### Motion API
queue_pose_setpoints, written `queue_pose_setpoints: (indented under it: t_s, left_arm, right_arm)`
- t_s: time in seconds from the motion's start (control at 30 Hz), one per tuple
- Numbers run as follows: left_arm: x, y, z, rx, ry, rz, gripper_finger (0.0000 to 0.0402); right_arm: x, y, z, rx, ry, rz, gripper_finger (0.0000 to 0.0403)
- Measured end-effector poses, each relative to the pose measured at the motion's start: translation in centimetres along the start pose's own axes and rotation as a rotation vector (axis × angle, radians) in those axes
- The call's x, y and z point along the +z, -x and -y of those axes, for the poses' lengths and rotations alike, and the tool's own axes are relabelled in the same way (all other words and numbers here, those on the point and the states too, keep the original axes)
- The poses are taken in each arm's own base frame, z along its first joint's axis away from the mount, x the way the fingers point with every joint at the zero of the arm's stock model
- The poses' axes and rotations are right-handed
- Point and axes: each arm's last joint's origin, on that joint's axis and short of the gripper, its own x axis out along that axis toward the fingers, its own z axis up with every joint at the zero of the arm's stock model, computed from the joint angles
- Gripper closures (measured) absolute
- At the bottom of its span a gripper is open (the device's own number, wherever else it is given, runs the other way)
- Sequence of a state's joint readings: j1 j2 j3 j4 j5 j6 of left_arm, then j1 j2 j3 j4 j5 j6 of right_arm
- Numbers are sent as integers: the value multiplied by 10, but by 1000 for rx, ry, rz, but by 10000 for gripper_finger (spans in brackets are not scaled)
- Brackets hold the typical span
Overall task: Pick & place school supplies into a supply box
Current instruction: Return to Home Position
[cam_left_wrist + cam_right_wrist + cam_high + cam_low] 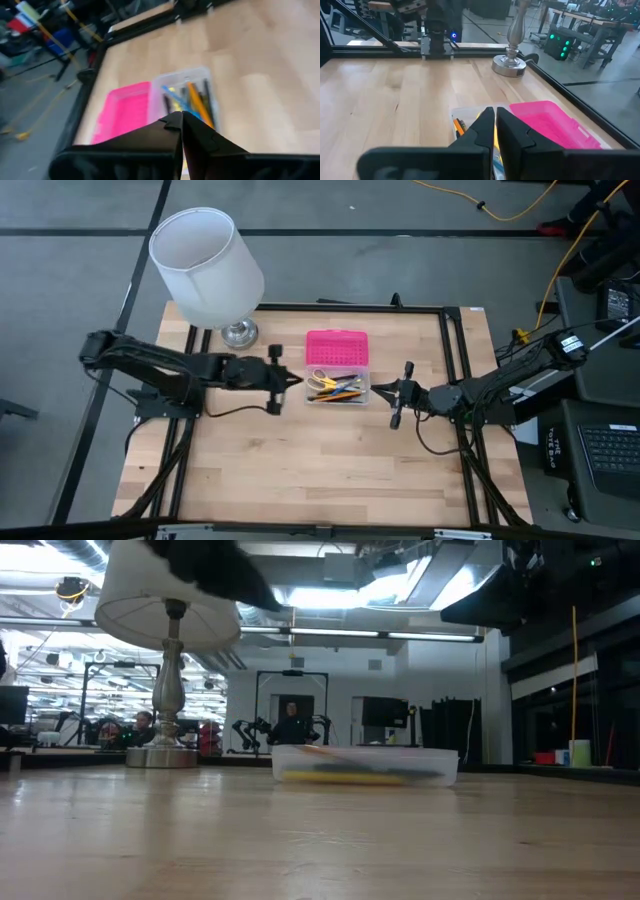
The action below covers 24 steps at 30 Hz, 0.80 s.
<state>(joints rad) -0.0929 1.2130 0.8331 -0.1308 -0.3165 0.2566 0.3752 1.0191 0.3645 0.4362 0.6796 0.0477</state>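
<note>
— What is sitting on the left side of the table [330,480]?
— A lamp [207,265] with a white shade is standing near the far left corner, its metal base [238,333] resting on the wood. In front of it the left arm is stretching in toward the middle.

— And the left pincer [297,380]?
— It is hovering just beside the supply box's left edge. In its wrist view the two fingers [200,137] are pressing together and gripping nothing.

— Where is the supply box [366,378] lying?
— It is sitting near the table's centre, between the two arms. Its pink lid [337,346] is lying open and flat on the far side, toward the lamp.

— Are the school supplies [338,388] showing?
— Yes, they are lying inside the clear tray: the yellow-handled scissors [320,379] at the left end, with dark, orange and blue pens and pencils crossing beside them.

— And on the right?
— The right pincer [381,390] is hovering just beside the box's right edge, pointing at it. Its fingers [517,130] are also pressing together, with nothing between them.
</note>
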Motion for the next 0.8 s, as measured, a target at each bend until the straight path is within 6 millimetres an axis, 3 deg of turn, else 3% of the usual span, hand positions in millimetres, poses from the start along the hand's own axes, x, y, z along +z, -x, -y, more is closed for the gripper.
queue_pose_setpoints:
  t_s: [0.33,0.5,0.8]
  left_arm:
    - [-84,33,14,-82,141,335,400]
    - [-116,47,19,-124,228,441,400]
    - [-143,63,20,-96,270,531,401]
  right_arm:
    - [0,0,0,0,-1,2,377]
    - [1,0,0,0,-2,5,377]
    - [1,0,0,0,-2,7,377]
